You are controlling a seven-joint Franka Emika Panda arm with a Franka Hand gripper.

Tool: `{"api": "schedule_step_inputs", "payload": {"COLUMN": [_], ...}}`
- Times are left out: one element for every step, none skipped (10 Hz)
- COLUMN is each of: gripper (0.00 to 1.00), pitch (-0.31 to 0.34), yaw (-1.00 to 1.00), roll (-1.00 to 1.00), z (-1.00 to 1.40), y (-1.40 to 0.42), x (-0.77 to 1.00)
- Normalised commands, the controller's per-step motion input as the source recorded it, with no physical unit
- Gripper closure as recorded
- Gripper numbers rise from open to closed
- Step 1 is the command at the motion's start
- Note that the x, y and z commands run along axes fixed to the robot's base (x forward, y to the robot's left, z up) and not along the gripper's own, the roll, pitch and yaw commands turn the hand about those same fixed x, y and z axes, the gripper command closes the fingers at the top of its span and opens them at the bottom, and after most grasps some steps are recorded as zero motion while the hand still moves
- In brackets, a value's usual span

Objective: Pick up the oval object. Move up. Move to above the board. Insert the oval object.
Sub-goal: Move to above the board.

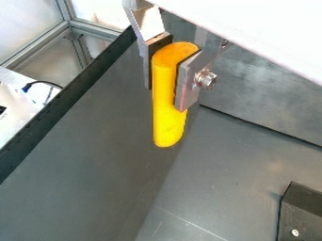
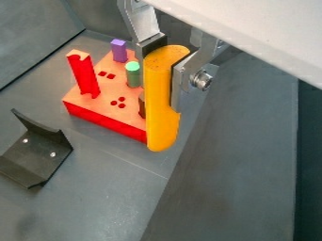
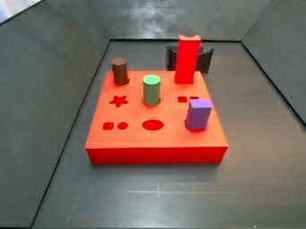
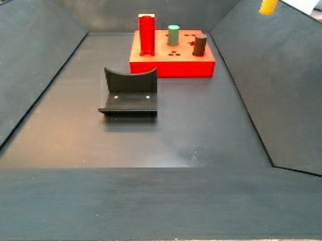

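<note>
Gripper (image 2: 170, 58) clamped on oval object (image 2: 161, 104), high beside board (image 2: 104, 115); fixture (image 2: 34, 151) apart.

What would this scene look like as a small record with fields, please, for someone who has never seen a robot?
tool: shut on the oval object, raised off the floor
oval object: yellow-orange peg, upright between the silver fingers, lower end free
board: red slab on the dark floor, not under the peg in a wrist view
pieces on board: tall red block, brown cylinder, green cylinder, purple block
open holes: star, oval, circles, small squares
fixture: on the floor, apart from the board
</note>
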Motion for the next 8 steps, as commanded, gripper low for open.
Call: {"api": "schedule_step_inputs", "payload": {"gripper": [1.00, 1.00, 1.00, 1.00, 1.00, 1.00, 1.00, 1.00], "pitch": [0.054, 0.054, 0.054, 0.054, 0.054, 0.054, 0.054, 0.054], "yaw": [0.02, 0.02, 0.02, 0.02, 0.02, 0.02, 0.02, 0.02], "roll": [0.06, 0.06, 0.06, 0.06, 0.06, 0.06, 0.06, 0.06], "z": [0.00, 0.00, 0.00, 0.00, 0.00, 0.00, 0.00, 0.00], "y": [0.00, 0.00, 0.00, 0.00, 0.00, 0.00, 0.00, 0.00], "x": [-0.49, -0.49, -0.49, -0.49, -0.49, -0.49, -0.49, -0.49]}}
